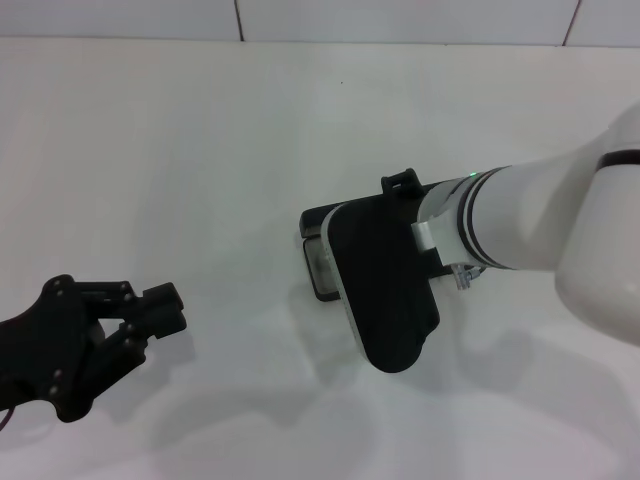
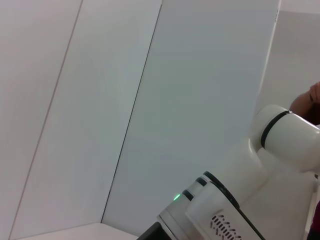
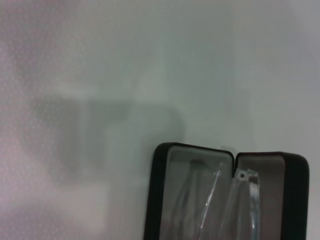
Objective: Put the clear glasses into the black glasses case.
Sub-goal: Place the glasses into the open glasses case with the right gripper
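I see the left gripper (image 1: 165, 310) held high over the table's (image 1: 200, 150) near left, fingers drawn together, empty. Mid-table, the right arm (image 1: 530, 220) blocks my head view of the open black case (image 3: 225, 195); its gripper state I cannot tell. The clear glasses (image 3: 240, 205) lie inside the case.

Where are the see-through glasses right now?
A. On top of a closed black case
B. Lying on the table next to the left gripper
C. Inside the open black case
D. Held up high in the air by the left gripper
C: the right wrist view shows the clear glasses lying on the grey lining of the open black glasses case, while the left gripper sits far off, holding nothing.
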Controlling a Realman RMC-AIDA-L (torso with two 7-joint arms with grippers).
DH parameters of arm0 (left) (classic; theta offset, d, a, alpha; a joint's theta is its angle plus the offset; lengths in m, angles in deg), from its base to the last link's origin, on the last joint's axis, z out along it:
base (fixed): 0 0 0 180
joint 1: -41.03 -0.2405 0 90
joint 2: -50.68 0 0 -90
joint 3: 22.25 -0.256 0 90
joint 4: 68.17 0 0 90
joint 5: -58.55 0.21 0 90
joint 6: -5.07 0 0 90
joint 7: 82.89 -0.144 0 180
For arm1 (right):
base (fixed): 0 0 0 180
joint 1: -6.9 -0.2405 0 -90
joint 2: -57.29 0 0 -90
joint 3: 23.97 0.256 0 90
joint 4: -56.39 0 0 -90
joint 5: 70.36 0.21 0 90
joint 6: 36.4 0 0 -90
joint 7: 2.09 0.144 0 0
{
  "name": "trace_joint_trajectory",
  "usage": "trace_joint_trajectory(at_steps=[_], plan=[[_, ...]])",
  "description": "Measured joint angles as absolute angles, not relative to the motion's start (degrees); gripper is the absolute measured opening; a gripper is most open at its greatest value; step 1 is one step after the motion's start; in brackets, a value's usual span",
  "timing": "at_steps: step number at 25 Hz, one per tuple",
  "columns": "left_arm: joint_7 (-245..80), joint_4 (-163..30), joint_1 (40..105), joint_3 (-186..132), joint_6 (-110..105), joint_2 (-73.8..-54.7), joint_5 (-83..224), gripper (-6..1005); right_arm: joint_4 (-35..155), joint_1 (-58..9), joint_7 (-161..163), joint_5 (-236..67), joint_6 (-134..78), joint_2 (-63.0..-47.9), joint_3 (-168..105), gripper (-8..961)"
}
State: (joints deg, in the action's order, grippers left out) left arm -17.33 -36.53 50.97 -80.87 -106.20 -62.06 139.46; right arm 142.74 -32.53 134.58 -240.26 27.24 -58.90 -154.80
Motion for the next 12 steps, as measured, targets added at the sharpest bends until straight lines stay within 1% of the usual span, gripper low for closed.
trace_joint_trajectory(at_steps=[11, 12], plan=[[-17.5, -36.6, 50.8, -80.9, -106.2, -62.33, 139.6, 125, 142.7, -31.4, 134.6, -241.3, 25.6, -58.9, -155.0, 115], [-17.5, -36.6, 50.8, -80.9, -106.2, -62.34, 139.7, 125, 142.7, -31.4, 134.6, -241.3, 25.6, -58.9, -155.0, 132]])
